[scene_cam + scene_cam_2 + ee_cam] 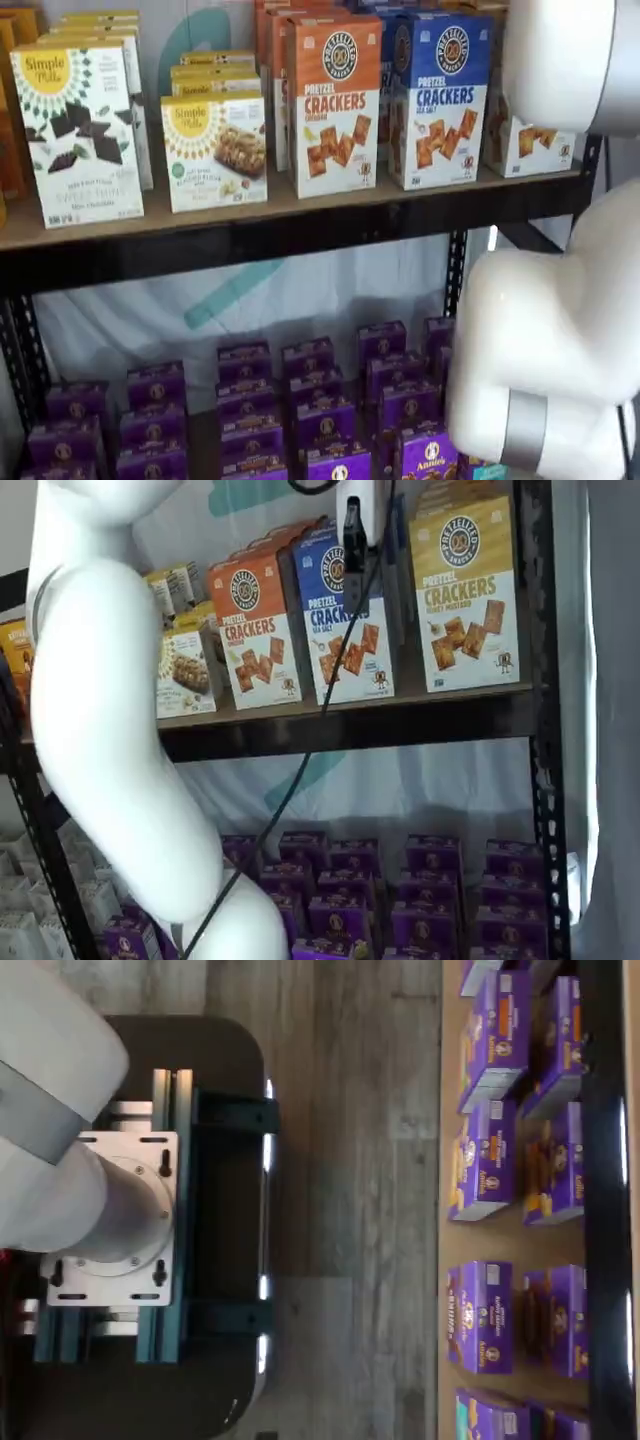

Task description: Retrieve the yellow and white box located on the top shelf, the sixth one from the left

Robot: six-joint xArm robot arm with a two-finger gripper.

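The yellow and white box stands at the right end of the top shelf, next to a blue pretzel cracker carton. In a shelf view only its white lower part shows past my white arm, on the top shelf. My gripper hangs from the view's upper edge in front of the blue carton, left of the yellow and white box and apart from it. Its black fingers show side-on with no plain gap, and I see no box in them. The wrist view shows neither the box nor the fingers.
An orange cracker carton and white Simple Mills boxes stand further left on the top shelf. Purple boxes fill the lower shelf and show in the wrist view. My white arm covers the left. A black upright stands at the right.
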